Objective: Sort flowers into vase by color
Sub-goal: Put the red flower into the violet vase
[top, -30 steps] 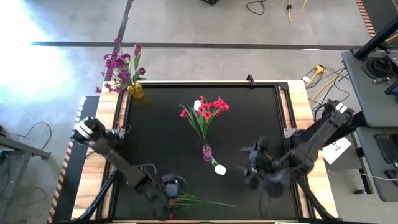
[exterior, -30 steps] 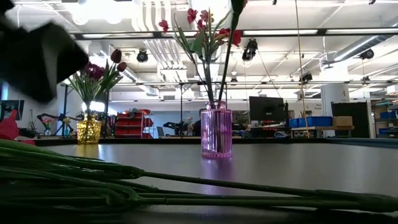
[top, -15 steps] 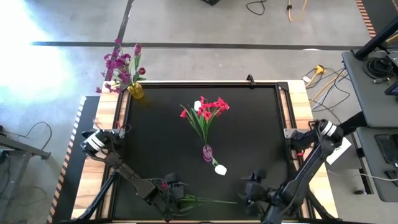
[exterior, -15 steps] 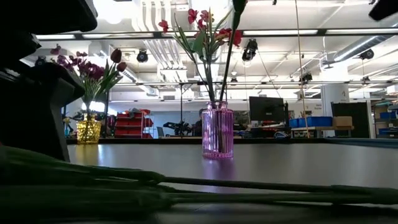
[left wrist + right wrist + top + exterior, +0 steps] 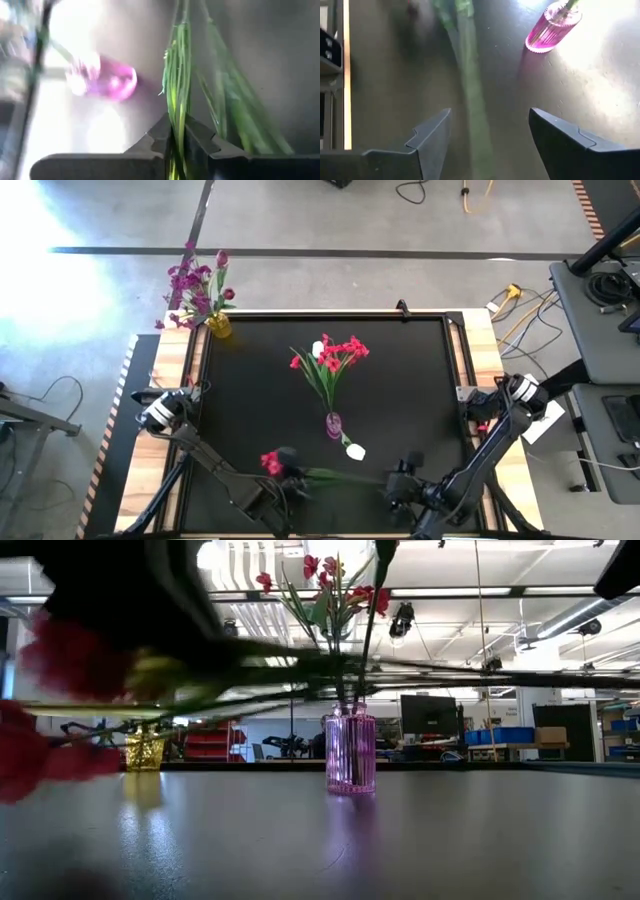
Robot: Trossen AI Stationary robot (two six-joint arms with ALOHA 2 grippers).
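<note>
High view, straight down: a black desk [image 5: 400, 380] with wooden side edges. At mid-desk, a pink glass vase [image 5: 332, 424] holding red-pink flowers [image 5: 335, 355] and one white bud [image 5: 318, 349], stems fanning toward the far edge. Just beside the vase, toward the near edge, another white tulip bud [image 5: 353, 451] leaning out of it. At the far left corner, a yellow vase [image 5: 218, 326] with purple-magenta sprays [image 5: 190, 290] and a dark red bud [image 5: 227, 294]. Near the near edge, left of centre, the left claw [image 5: 283, 488] clamped on a bunch of green stems [image 5: 335, 476], its red heads [image 5: 270, 463] just beside the claw. Close to the stem tips, toward the right, the right claw [image 5: 400, 492], also at the near edge.

Low view, level across the desk: pink vase upright at centre, red blooms high above it. Blurred red heads [image 5: 60, 655] and stems stretched across, clear of the desk surface. Yellow vase far back at left.

Left wrist view: dark fingers [image 5: 159, 135] pinched tight on the green stems, pink vase beyond.

Right wrist view: fingers [image 5: 432, 132] spread wide, holding nothing; a blurred green stem [image 5: 472, 95] between and beyond them, pink vase farther off.
</note>
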